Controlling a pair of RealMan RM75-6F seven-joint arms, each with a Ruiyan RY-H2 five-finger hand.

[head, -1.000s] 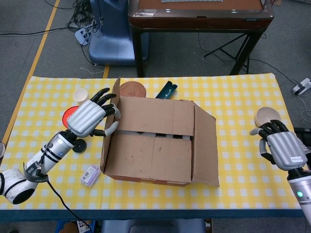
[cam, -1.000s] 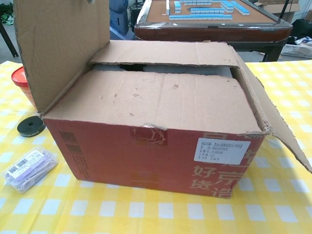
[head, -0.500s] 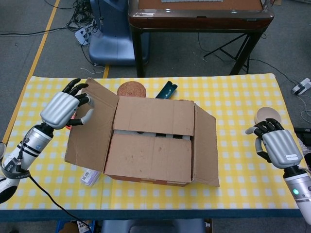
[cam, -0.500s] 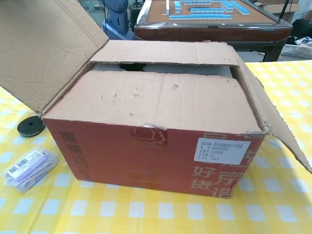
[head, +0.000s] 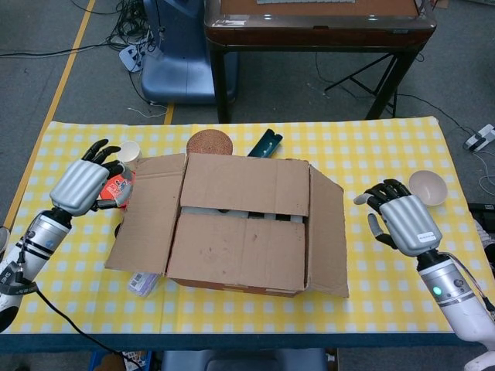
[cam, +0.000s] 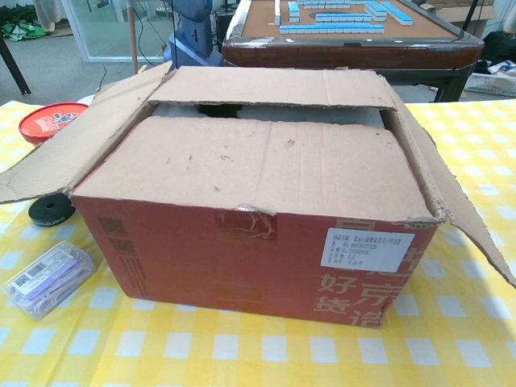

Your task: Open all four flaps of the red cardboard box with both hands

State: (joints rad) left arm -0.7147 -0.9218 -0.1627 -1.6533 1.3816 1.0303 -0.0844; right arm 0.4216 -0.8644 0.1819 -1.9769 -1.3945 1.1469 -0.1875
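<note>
Two side flaps folded out on the red box (head: 240,232), left hand (head: 83,185) and right hand (head: 404,220) spread, holding nothing

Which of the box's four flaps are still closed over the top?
The two long flaps: the near flap and the far flap lie flat across the red cardboard box. The left flap and right flap are folded outward.

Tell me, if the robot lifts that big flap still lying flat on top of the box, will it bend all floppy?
Probably not much. The near flap looks like thick cardboard and lies flat without sagging, so it should swing up stiffly along its fold. Its dents and torn tape hint it is a bit worn, so it might crease. The left flap already hangs out flat, keeping its shape.
</note>
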